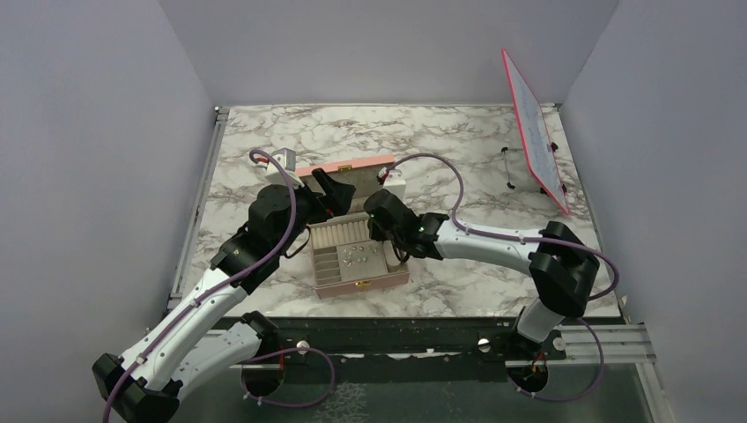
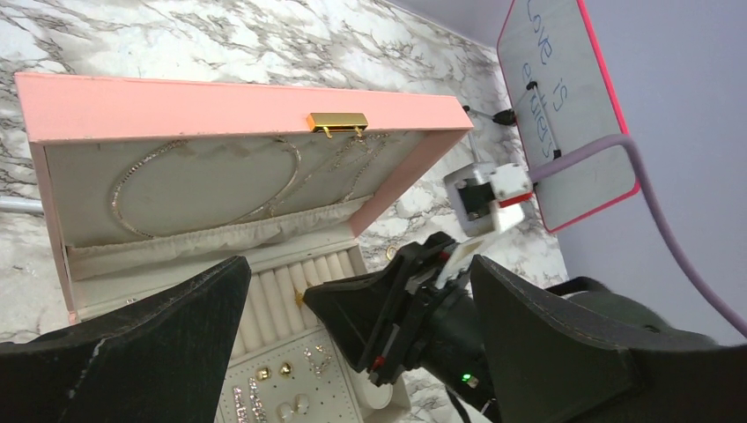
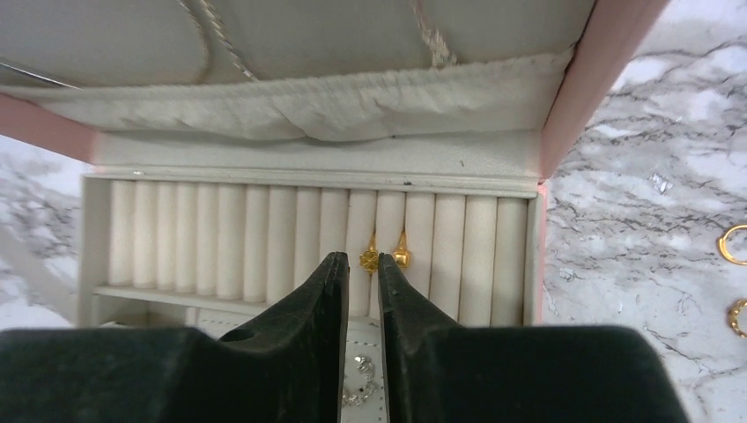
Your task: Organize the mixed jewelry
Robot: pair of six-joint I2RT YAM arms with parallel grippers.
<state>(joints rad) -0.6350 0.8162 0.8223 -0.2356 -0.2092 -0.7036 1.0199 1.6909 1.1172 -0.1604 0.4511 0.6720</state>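
Nearest the arm bases, on the marble table (image 1: 440,132), sits the pink box (image 1: 363,284), open, with both arms bent in over it. The right gripper (image 3: 359,259) hangs low over the cream ring rolls (image 3: 220,238), its jaws parted by only a thin slot with nothing seen between them. Just past its tips, two gold rings (image 3: 369,260) stand tucked between neighbouring rolls, side by side. Its dark fingers (image 3: 291,352) cover most of the nearer compartments in that view, leaving only a glint of sparkly pieces (image 3: 359,388) in the gap. The left wrist view shows what is hidden there: gold studs (image 2: 275,372) and glittering earrings (image 2: 317,357) lying in a lined section, though the right gripper's body blocks the box's right side from it. The left gripper (image 2: 358,264) hovers at the box's rear left, near the lid, jaws spread wide and holding nothing. Just off the box's right wall, two loose gold pieces (image 3: 731,245), one clearly a ring, lie on bare marble, seen together only by the right wrist camera. Farther back the lid (image 2: 203,97) stands raised, with chains (image 2: 211,189) draped across its lining and a gold clasp (image 2: 337,122) on its rim. Beyond, a pink-framed whiteboard (image 1: 535,132) stands tilted at the far right; only the overhead view shows how well apart it is from the box.
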